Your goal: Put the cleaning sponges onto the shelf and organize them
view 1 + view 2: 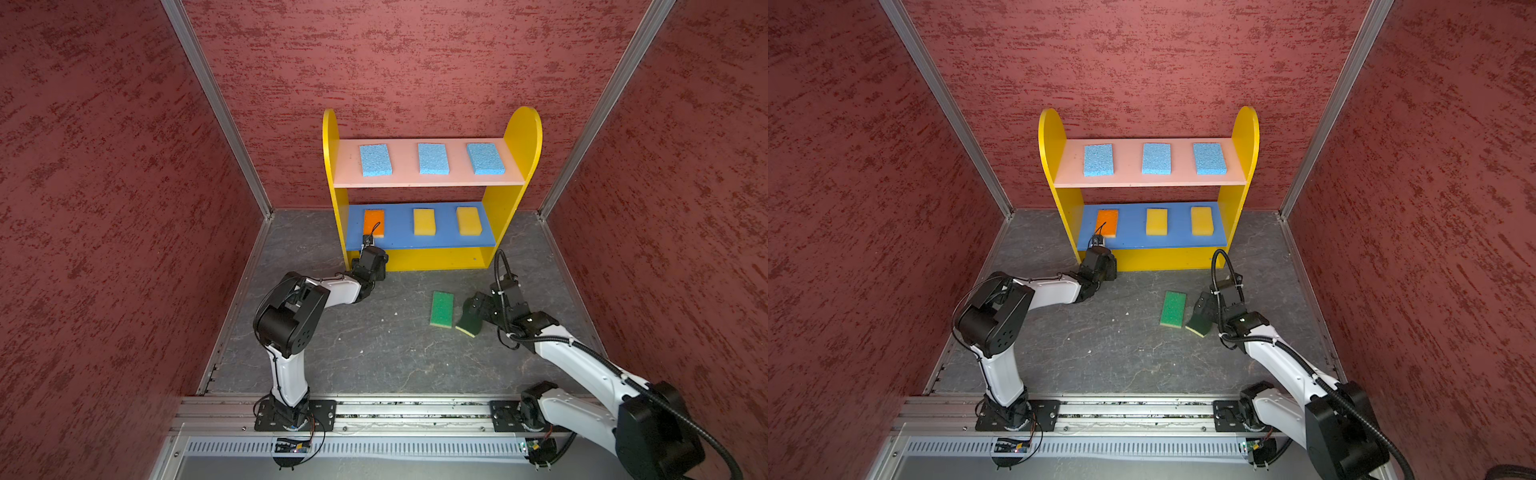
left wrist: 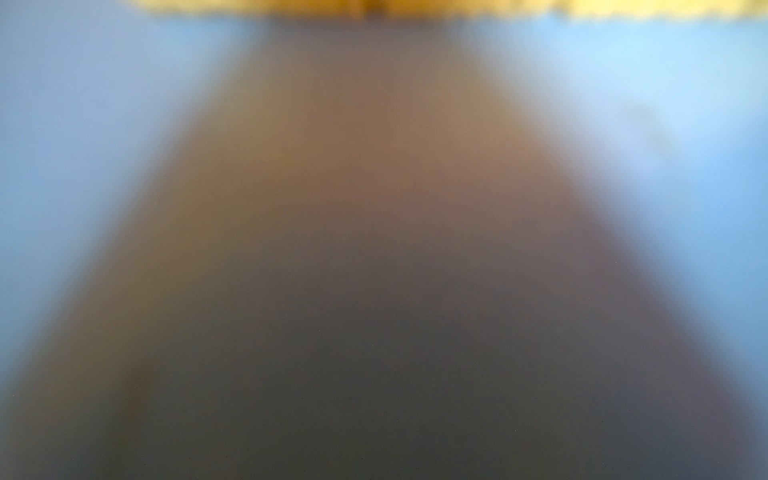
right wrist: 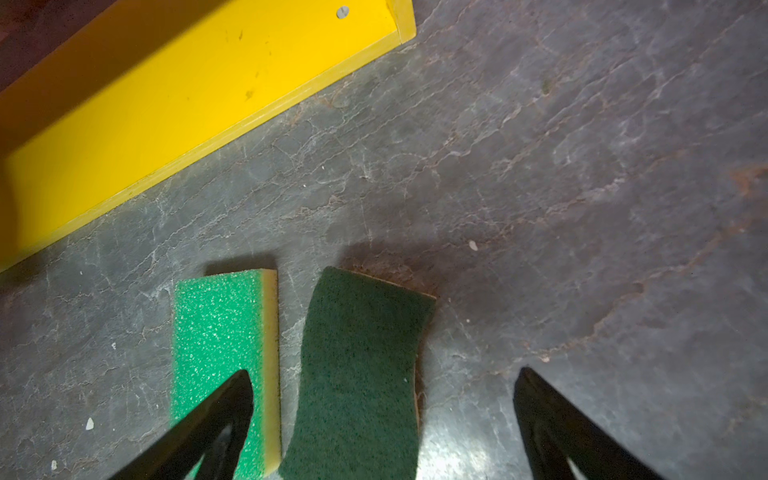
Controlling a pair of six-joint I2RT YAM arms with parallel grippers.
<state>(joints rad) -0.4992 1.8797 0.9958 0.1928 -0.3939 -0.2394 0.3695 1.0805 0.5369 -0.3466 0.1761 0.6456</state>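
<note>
- The right gripper (image 3: 384, 372) stands wide open low over the dark green sponge (image 3: 357, 374), which lies between its jaws. One finger (image 3: 232, 407) is above the bright green sponge (image 3: 216, 324) just beside it.
- Both sponges lie on the grey floor (image 1: 374, 353) in front of the shelf (image 1: 521, 137).
- The left gripper (image 1: 371, 259) reaches under the blue board (image 1: 403, 232). Its fingers are hidden and its wrist view is blurred, so I cannot tell its opening.
- The blue board carries the orange sponge (image 1: 373, 220) and two yellow sponges (image 1: 424, 222).
- The pink board (image 1: 407, 178) carries three blue sponges (image 1: 433, 158).
</note>
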